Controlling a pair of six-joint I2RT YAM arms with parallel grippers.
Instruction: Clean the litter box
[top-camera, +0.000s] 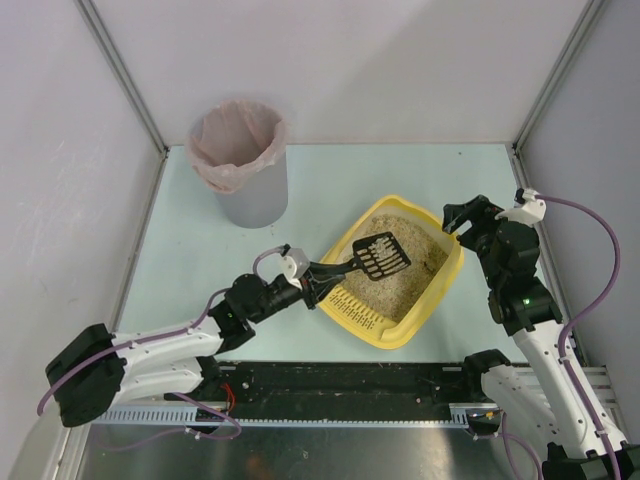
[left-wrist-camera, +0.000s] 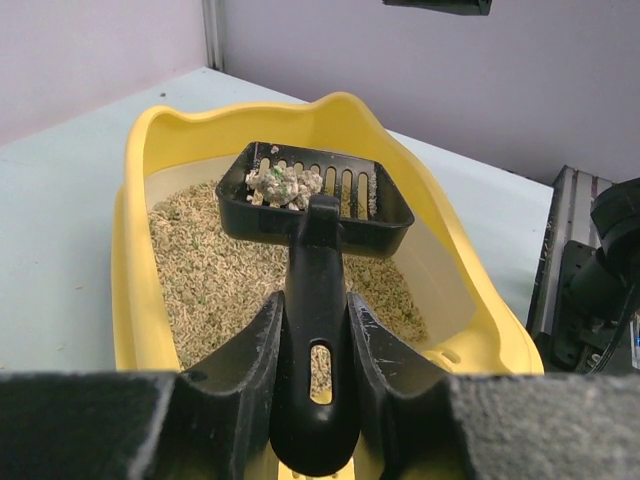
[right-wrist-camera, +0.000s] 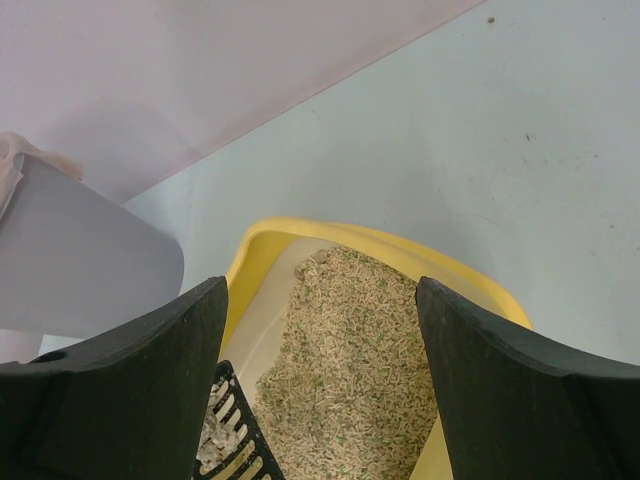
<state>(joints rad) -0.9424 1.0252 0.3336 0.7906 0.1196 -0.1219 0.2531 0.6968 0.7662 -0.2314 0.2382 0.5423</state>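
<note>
The yellow litter box (top-camera: 448, 280) sits at the table's middle right, filled with beige litter (top-camera: 400, 275); its slotted grille is on the near-left edge. My left gripper (top-camera: 312, 285) is shut on the handle of a black slotted scoop (top-camera: 380, 255), held above the litter. The scoop (left-wrist-camera: 315, 195) carries a pale clump (left-wrist-camera: 285, 185). My right gripper (top-camera: 455, 218) is open and empty, hovering over the box's far right corner; the litter (right-wrist-camera: 360, 370) and the box's rim (right-wrist-camera: 300, 232) show between its fingers (right-wrist-camera: 130, 390).
A grey bin with a pink liner (top-camera: 240, 160) stands at the back left of the table, also at the left edge of the right wrist view (right-wrist-camera: 70, 260). Grey walls enclose the table. A black rail (top-camera: 340, 385) runs along the near edge.
</note>
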